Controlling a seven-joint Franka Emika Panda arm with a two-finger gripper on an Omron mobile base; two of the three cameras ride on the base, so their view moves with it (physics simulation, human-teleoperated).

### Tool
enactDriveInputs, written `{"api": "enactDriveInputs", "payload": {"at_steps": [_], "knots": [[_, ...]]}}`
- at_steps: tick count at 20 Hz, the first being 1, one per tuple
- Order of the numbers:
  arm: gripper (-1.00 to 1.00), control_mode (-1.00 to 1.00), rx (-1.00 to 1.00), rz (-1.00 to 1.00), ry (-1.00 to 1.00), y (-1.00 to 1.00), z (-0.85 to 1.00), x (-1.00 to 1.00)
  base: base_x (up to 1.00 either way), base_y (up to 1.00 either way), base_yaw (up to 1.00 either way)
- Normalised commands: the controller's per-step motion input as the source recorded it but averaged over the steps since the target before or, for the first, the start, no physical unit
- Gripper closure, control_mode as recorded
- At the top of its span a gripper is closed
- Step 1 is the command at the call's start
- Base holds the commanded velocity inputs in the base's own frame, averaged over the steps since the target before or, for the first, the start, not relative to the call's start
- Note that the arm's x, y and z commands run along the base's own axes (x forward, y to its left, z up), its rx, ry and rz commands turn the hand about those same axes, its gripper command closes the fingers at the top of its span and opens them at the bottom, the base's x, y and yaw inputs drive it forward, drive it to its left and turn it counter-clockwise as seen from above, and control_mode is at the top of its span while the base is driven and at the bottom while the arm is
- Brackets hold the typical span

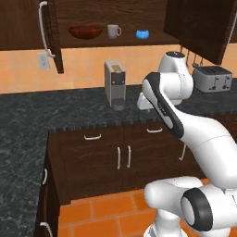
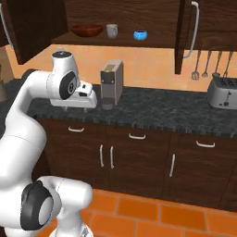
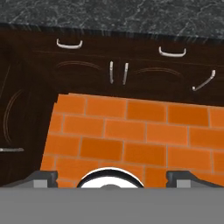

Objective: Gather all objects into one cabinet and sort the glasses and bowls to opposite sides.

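On the cabinet (image 1: 55, 41) shelf sit a wide wooden bowl (image 1: 85, 31), an off-white mug (image 1: 113, 31) and a small blue bowl (image 1: 142, 34). The mug looks glazed, light and slippery, best pinched across its rim. The wooden bowl seems light, graspable at its edge. The tool (image 3: 111, 177) looks down at the orange tiled floor (image 3: 131, 131), fingers spread, holding nothing; the fingertips are barely visible.

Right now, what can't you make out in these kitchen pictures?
- Cabinet above the shelf: cut off by the top edge of both base views.
- Insides of the brown bowl, mug and blue bowl: hidden by their own walls, seen from low.
- Toaster: right end cut by the right base view's edge.
- Hanging utensils: too small to identify.
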Motion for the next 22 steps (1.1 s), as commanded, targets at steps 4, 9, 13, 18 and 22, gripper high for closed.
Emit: {"api": "enactDriveInputs", "payload": {"at_steps": [4,9,13,18,22], "knots": [[-1.0,1.0,0.0,0.0,0.0,0.0,0.0,0.0,-0.39,0.0,0.0],[-1.0,1.0,0.0,0.0,0.0,0.0,0.0,0.0,-0.37,-0.01,0.31],[-1.0,1.0,0.0,0.0,0.0,0.0,0.0,0.0,-0.26,0.06,0.81],[-1.0,1.0,0.0,0.0,0.0,0.0,0.0,0.0,-0.23,0.06,0.98],[-1.0,1.0,0.0,0.0,0.0,0.0,0.0,0.0,-0.19,0.0,1.0]]}}
